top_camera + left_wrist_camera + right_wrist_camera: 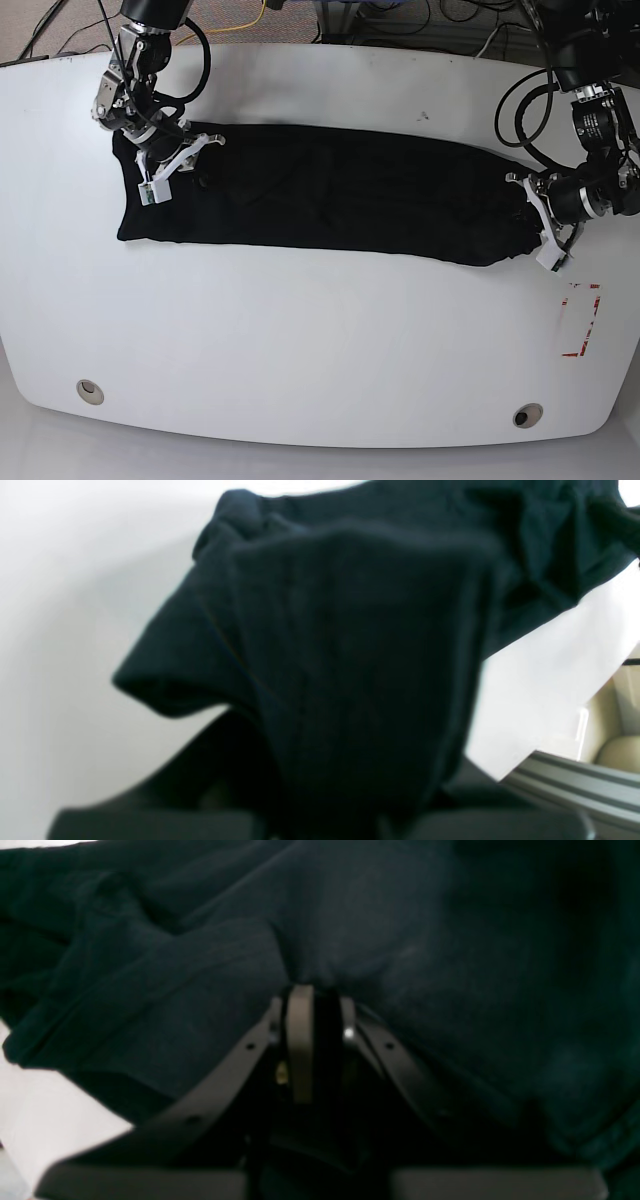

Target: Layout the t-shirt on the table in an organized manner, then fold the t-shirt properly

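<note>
The black t-shirt (330, 195) lies stretched in a long, rumpled band across the white table (320, 340).

You're looking at a robotics lab or test bench — not a home. A large glossy white table (320, 340) with two round grommet holes (90, 390) and red tape marks (582, 320) at 4 o'clock fills the base view. Loose cables (400, 25) trail over carpet at 12 o'clock — an aluminium rail (575, 780) shows in the left wrist view.
</note>
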`<state>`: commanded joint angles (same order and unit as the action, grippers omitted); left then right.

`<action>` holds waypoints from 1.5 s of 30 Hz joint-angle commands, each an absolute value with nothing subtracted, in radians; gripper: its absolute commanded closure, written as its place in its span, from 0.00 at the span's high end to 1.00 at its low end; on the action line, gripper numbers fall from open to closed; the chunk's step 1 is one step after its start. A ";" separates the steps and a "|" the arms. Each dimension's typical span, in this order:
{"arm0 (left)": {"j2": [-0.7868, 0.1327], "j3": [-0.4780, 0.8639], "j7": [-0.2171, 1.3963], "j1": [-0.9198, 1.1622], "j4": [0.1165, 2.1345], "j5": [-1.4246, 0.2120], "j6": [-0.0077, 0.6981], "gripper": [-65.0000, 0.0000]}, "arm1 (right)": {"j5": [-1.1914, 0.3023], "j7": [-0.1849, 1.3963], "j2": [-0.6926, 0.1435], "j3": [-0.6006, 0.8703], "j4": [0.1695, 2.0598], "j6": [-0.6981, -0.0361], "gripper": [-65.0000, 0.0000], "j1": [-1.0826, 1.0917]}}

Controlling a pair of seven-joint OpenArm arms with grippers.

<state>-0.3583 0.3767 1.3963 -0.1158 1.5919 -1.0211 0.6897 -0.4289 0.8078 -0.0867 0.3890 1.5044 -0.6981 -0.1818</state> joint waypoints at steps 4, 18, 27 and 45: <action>-0.354 0.377 1.396 -0.119 1.592 -1.029 0.688 0.00 | -0.429 0.803 -0.085 0.337 1.527 -0.698 0.10 -0.194; -0.208 0.375 1.396 -0.154 1.506 -1.009 0.545 0.00 | -0.429 0.806 -0.062 0.282 1.604 -0.698 0.10 -0.216; -0.154 0.375 1.396 -0.154 1.474 -0.955 0.547 0.00 | -0.429 0.806 -0.062 0.280 1.612 -0.698 0.10 -0.231; -0.065 0.372 1.396 -0.148 1.474 -0.952 0.547 0.00 | -0.429 0.803 -0.061 0.280 1.612 -0.698 0.10 -0.234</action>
